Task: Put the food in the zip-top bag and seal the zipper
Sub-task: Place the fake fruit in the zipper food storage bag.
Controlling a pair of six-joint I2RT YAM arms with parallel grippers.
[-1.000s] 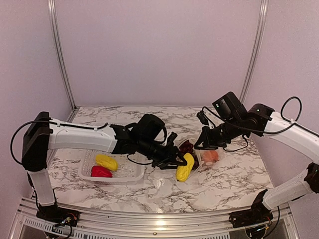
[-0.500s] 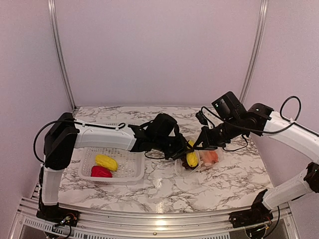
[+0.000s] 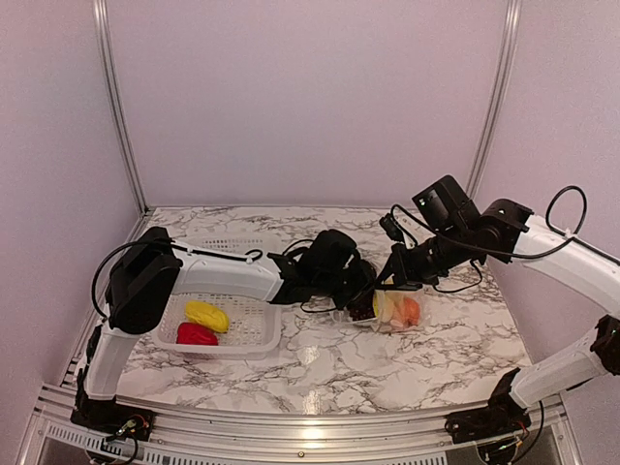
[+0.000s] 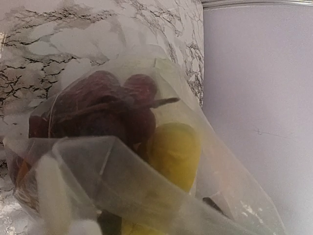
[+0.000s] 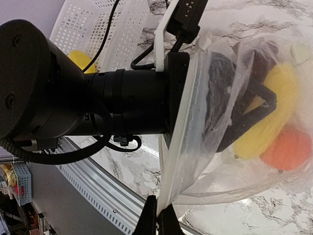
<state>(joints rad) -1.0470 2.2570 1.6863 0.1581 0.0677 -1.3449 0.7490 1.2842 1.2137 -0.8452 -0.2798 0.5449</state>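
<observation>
Bag: transparent crinkly zip-top bag (image 3: 392,312) lies near the middle of the marble-patterned desk (image 3: 436,363). Its mouth is turned toward the left arm and its long axis runs left to right.
Contents: dark purple grapes (image 4: 98,107), yellow banana-like piece (image 4: 173,152) and round orange fruit (image 5: 288,149) are inside, toward the closed end.
Zipper: thin clear closure strip (image 5: 178,137) stands spread wide and is not sealed.
Right jaws: right gripper (image 5: 157,215) is closed on the mouth edge, holding it up and open.
Left jaws: left gripper (image 5: 252,105) reaches through the mouth with its tips at the yellow piece. Whether they grip it or are free of it cannot be told through the plastic.
Remaining food: second yellow piece (image 3: 206,315) and red pepper (image 3: 197,334) lie in the white perforated plastic basket (image 3: 262,325), well left of the bag and beside the left arm.
Governing relation: the way out for the left jaws is judged to lie straight back along the bag's long axis, toward the basket. The left arm is the nearer one for the remaining pieces.
Risk: a sideways pull-out could snag the film and drag the edge from the right jaws.
</observation>
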